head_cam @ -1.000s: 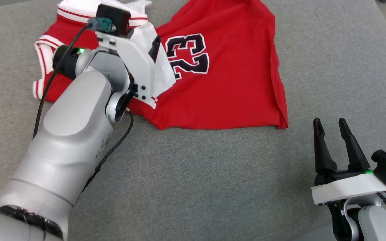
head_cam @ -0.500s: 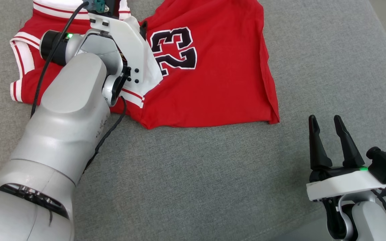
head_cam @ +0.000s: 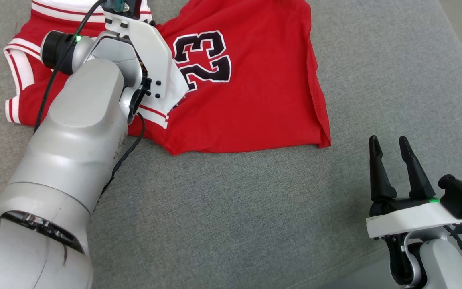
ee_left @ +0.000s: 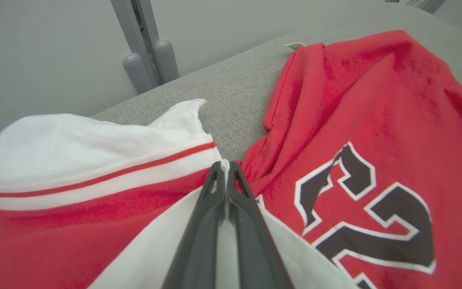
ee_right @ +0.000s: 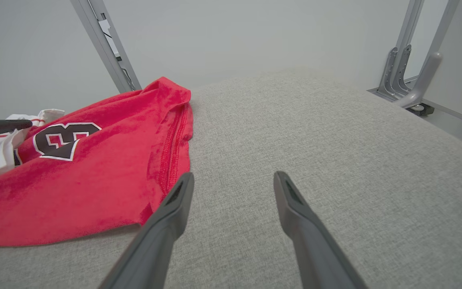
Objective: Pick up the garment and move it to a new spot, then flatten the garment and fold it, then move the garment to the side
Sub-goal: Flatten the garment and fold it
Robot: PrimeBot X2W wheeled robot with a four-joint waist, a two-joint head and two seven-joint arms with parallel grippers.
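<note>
While the crumpled red-and-white jersey (head_cam: 255,100) lies at eleven o'clock on the grey fabric surface (head_cam: 235,220), the left gripper (ee_left: 225,168) pinches its white fold (ee_left: 146,245); so thin a bite may slip on lifting. The right gripper (head_cam: 387,142), four o'clock, stands wide, empty.

The jersey (head_cam: 255,100) at the upper middle of the head view is soft, matt red cloth with a fuzzy nap and white knit trim. It lies on a surface (head_cam: 235,208) of coarse grey woven fabric. The arm (head_cam: 82,132) at lower left has a smooth silver shell with a satin sheen, and the fingers (ee_right: 295,212) look like dark matt plastic.
</note>
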